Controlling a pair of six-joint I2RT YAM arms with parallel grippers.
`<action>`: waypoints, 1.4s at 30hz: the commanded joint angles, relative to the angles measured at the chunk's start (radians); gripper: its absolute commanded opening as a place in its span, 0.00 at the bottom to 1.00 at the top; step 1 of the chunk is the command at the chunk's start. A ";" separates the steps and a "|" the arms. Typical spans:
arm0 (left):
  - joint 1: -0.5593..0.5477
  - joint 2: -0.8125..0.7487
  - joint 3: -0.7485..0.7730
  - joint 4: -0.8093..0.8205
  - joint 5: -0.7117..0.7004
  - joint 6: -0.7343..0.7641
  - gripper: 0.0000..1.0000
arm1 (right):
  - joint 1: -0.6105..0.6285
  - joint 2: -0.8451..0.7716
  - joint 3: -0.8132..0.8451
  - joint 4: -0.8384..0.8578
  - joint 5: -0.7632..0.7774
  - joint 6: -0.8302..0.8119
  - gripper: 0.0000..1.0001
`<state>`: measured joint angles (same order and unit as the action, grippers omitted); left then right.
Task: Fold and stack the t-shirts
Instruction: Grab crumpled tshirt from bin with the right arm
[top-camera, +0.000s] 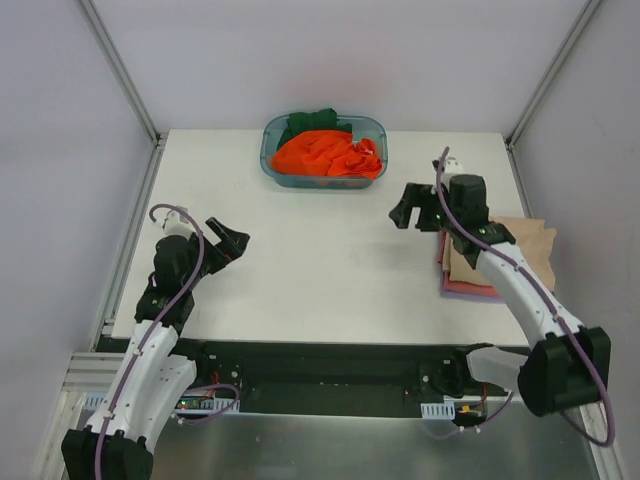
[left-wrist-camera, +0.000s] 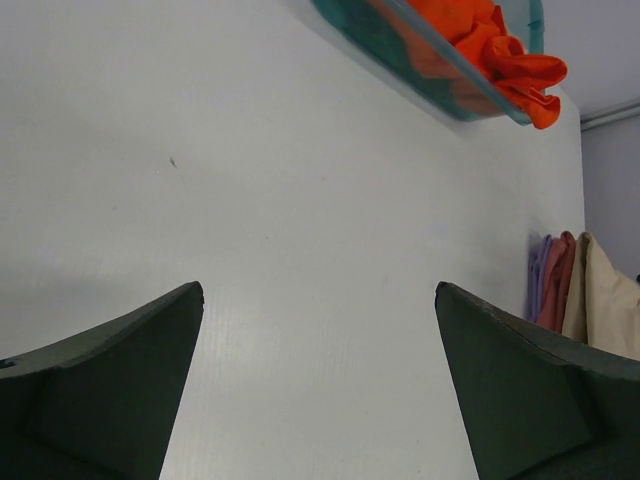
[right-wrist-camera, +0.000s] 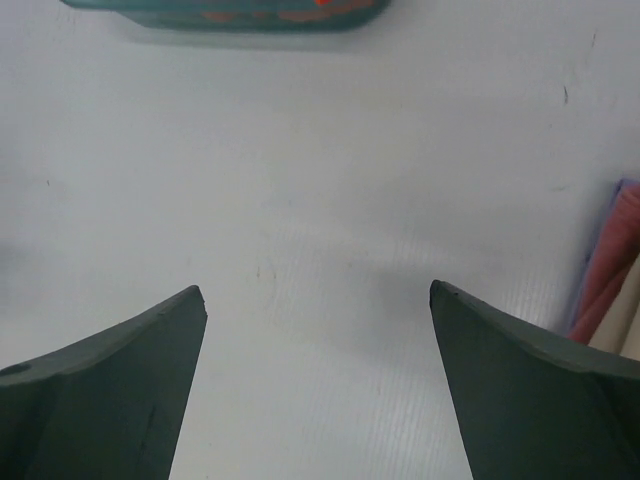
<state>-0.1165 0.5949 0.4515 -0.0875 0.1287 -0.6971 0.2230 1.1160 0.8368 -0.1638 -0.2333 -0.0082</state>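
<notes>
Left gripper (top-camera: 236, 243) wide, right gripper (top-camera: 408, 207) wide, orange-red t-shirt (top-camera: 325, 153) in teal tub (top-camera: 267, 160), 3 folded t-shirts (top-camera: 525, 250) stacked right.

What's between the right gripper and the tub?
Nothing but bare table lies between the right gripper and the tub. The top view shows this, and the right wrist view agrees.

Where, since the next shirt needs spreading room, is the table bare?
The middle of the table is bare, bordered by the tub at the far edge, the left gripper and the right gripper, both open. Crowded: the right edge, where the folded stack lies.
</notes>
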 joint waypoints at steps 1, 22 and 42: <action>0.003 0.042 -0.013 0.083 -0.018 0.011 0.99 | 0.084 0.197 0.241 -0.005 0.166 0.031 0.96; 0.003 0.088 -0.033 0.120 -0.066 0.036 0.99 | 0.213 1.209 1.384 -0.390 0.400 -0.174 0.96; 0.003 0.092 -0.033 0.131 -0.014 0.024 0.99 | 0.288 0.928 1.389 -0.324 0.108 -0.124 0.01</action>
<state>-0.1165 0.7055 0.4217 0.0032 0.0956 -0.6876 0.4541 2.2860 2.1792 -0.5129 -0.0288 -0.1738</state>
